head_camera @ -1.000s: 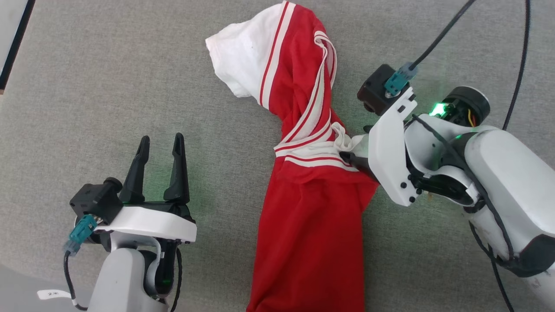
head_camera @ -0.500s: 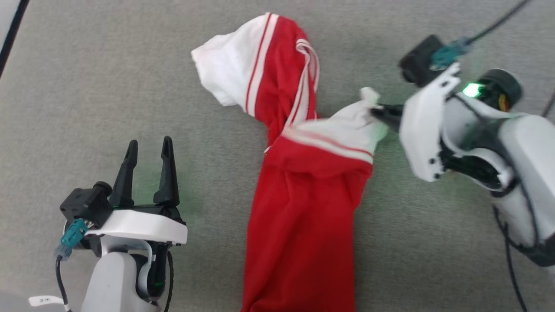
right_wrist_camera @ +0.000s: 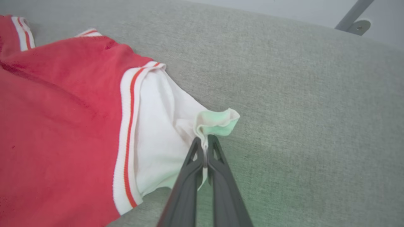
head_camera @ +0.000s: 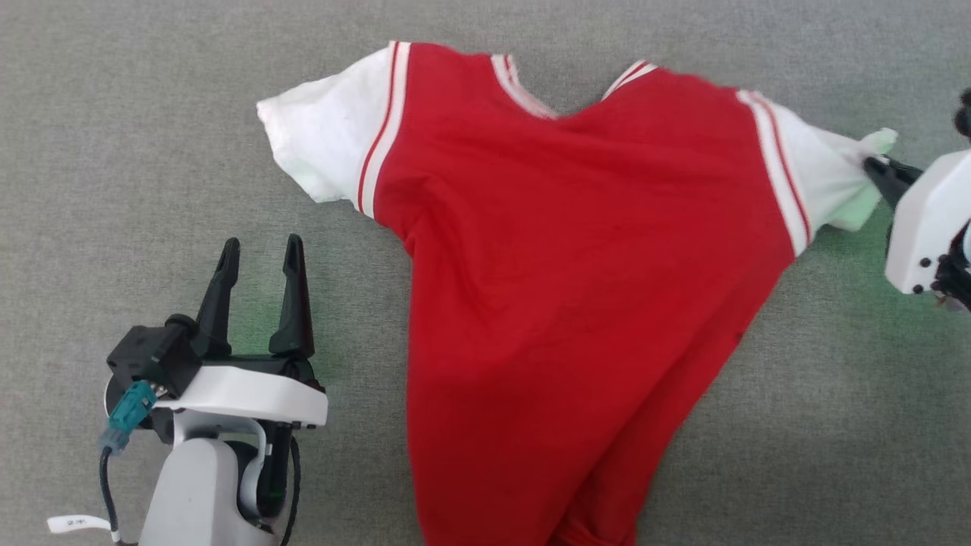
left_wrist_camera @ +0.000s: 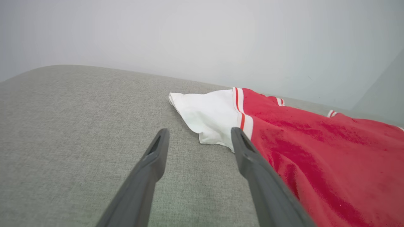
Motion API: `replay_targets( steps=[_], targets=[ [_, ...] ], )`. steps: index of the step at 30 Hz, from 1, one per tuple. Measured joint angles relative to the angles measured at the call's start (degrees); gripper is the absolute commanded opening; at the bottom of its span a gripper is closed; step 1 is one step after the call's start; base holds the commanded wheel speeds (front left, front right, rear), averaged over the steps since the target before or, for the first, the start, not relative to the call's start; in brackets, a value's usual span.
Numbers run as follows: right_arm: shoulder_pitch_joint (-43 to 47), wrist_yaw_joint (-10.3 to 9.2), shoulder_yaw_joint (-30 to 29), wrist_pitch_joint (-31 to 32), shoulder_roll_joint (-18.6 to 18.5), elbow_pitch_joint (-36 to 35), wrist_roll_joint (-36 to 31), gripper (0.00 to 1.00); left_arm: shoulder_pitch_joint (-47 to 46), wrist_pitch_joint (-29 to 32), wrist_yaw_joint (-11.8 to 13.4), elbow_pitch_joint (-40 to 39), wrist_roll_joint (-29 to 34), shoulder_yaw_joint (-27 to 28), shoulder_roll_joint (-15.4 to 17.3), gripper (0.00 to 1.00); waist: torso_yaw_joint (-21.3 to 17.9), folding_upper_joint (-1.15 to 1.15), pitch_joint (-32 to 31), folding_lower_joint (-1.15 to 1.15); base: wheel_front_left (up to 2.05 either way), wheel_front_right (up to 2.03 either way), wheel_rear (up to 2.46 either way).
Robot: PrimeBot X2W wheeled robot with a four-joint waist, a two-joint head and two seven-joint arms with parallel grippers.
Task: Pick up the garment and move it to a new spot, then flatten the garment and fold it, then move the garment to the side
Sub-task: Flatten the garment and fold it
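**R gripper pinching sleeve cuff, jersey pulled out wide**

R gripper [head_camera: 874, 165] is clamped tight on the cuff of the gripped sleeve [right_wrist_camera: 164, 126] of the garment [head_camera: 576, 265]. In the right wrist view its two fingers [right_wrist_camera: 186, 183] meet w/ a thin fold of white cloth nipped right at the tips, and a bit of cuff puffs out just past them. The sleeve runs taut from the tips back to the red body, so the grip looks meant to draw the shirt open sideways, i.e. the flattening step, by my read.

The rest of the garment spreads away from that gripper over the grey cloth surface [head_camera: 114, 152]. Plain red side is up, V-collar [head_camera: 557, 106] on the far edge, no lettering visible. The hem end runs off the bottom of the head view, a little bunched.

L gripper [head_camera: 262, 246] is spread wide w/ nothing in it, low over the surface. The free sleeve [left_wrist_camera: 208, 116] lies just ahead of its tips, toward its right finger, near but apart. Prob parked there to take that sleeve & give an opposing pull.

Risk: thin fabric and a small bite, so it could slip under a harder tug. Creases across the body say flattening isn't finished. Fold & move aside not yet begun.
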Motion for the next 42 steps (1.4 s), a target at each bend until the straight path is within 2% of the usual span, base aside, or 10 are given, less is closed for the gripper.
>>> replay_targets(
  steps=[4, 12, 13, 14, 15, 21, 24, 28, 34, 42],
  targets=[
    [-0.2, 0.00, -4.7, -3.4, 2.3, 4.1, -4.1, 0.00, -0.9, 0.0, 0.0, -0.1, 0.1, -0.3, 0.7, 1.00, -0.2, 0.00, 0.9, 0.00, 0.00, 0.00, 0.00],
    [-4.0, 0.01, -9.3, -10.3, 5.2, 13.9, -12.6, 0.00, -2.1, 0.0, 0.0, -0.1, 0.5, -1.5, 3.6, 1.00, -0.7, 0.00, 2.1, 0.00, 0.00, 0.00, 0.00],
    [-4.3, 0.01, -9.5, -11.4, 5.8, 14.9, -13.2, 0.20, -2.5, 0.0, 0.0, -0.2, 0.9, -2.1, 4.3, 1.00, -0.8, 0.00, 2.1, 0.00, 0.00, 0.00, 0.00],
    [-4.6, 0.01, -10.0, -12.7, 6.5, 15.7, -13.5, 0.49, -2.9, 0.0, 0.0, -0.1, 1.1, -2.6, 5.2, 1.00, -1.1, 0.00, 2.1, 0.00, 0.00, 0.00, 0.00],
    [-5.1, 0.01, -10.4, -14.9, 7.5, 17.0, -14.2, 1.00, -4.1, 0.0, 0.0, -0.4, 1.1, -3.8, 7.5, 1.00, -1.6, 0.00, 2.2, 0.00, 0.00, 0.00, 0.00],
    [-4.5, 0.00, -10.8, -23.0, 8.7, 15.5, -13.5, 1.00, -12.0, 0.8, 0.0, -1.7, 0.6, -11.8, 19.2, 1.00, -4.2, 0.00, 2.0, 0.00, 0.00, 0.00, 0.00],
    [-2.6, 0.00, -10.1, -27.3, 10.2, 11.9, -11.0, 1.00, -18.6, 5.4, 0.0, -1.0, -2.5, -18.5, 26.5, 1.00, -6.2, 0.00, 2.1, 0.00, 0.00, 0.00, 0.00],
    [0.7, 0.00, -7.8, -31.6, 11.6, 6.1, -9.7, 1.00, -27.4, 13.8, -0.2, 1.6, -10.5, -30.0, 36.0, 1.00, -9.4, 0.00, 2.6, 0.00, 0.00, 0.00, 0.00],
    [5.5, -0.01, -5.3, -32.9, 14.7, -0.6, -8.9, 1.00, -39.4, 29.0, -0.2, 4.1, -31.5, -44.2, 45.8, 1.00, -14.7, 0.00, 3.8, 0.00, 0.00, 0.00, 0.00],
    [7.5, 0.00, -2.2, -31.7, 16.8, -5.9, -8.9, 1.00, -50.0, 42.5, -0.2, 11.1, -42.7, -53.1, 52.7, 1.00, -20.1, 0.00, 6.6, 0.00, 0.00, 0.00, 0.00]
  ],
)
